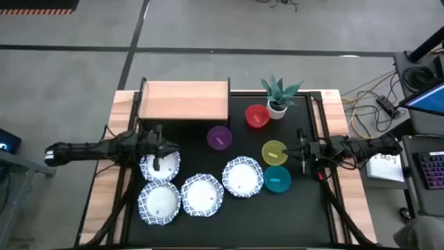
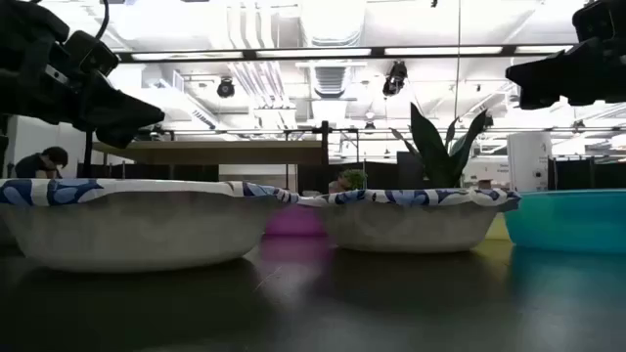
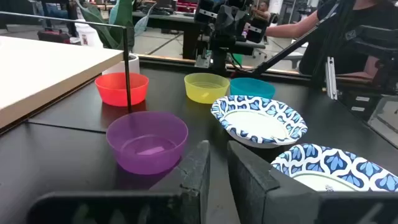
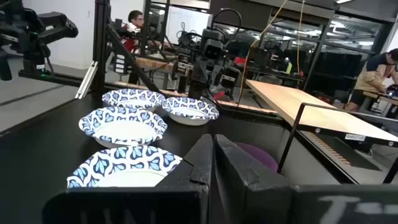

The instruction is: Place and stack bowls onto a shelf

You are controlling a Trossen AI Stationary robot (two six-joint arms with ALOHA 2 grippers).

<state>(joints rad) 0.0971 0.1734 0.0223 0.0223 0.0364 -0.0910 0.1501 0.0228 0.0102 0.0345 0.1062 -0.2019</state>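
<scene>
Though shut and empty, right gripper [image 1: 300,153] beside yellow bowl [image 1: 274,151]; left gripper [image 1: 165,154] narrowly parted; purple bowl [image 1: 219,137] before shelf [image 1: 184,101].

Grey concrete floor [image 1: 76,69] all around the light-wood work surface [image 1: 333,104], with dark seam lines crossing it. Off to the right edge there's a desk with a bright blue monitor [image 1: 431,103], a keyboard [image 1: 431,169] and a tangle of cables [image 1: 378,104] on the floor. From table height the room looks like an open lab: white ceiling with long fluorescent strip lights [image 2: 293,53], exposed ducting, black-framed glass partitions [image 4: 311,43] and a person seated far back at the left [image 2: 39,161].
</scene>
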